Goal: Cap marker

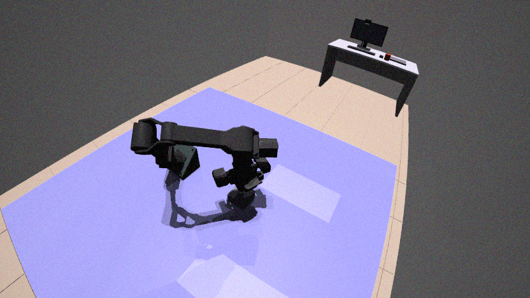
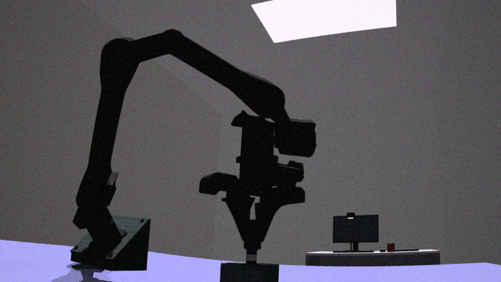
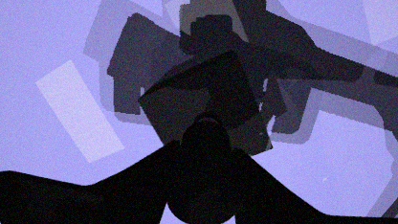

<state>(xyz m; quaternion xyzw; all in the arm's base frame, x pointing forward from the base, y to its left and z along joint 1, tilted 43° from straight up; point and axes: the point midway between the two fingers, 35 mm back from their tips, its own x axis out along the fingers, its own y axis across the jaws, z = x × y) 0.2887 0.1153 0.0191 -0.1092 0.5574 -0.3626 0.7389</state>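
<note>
Your fingers (image 2: 265, 224) are partly open, clamped on the dark cap (image 2: 253, 233) (image 3: 206, 153). It sits directly above the holder block (image 2: 249, 272) (image 3: 177, 112).

The tabletop (image 1: 129, 185) (image 2: 196, 270) (image 3: 335, 153) is plain lavender blue with paler patches, the floor (image 1: 292, 85) beige with thin dark lines, the arm (image 1: 200, 135) (image 2: 105, 115) black, the holder block (image 2: 249, 273) (image 3: 174, 112) blackish, the mug (image 1: 387, 56) (image 2: 391, 247) red, the desk (image 1: 411, 65) (image 2: 371, 259) white-topped
</note>
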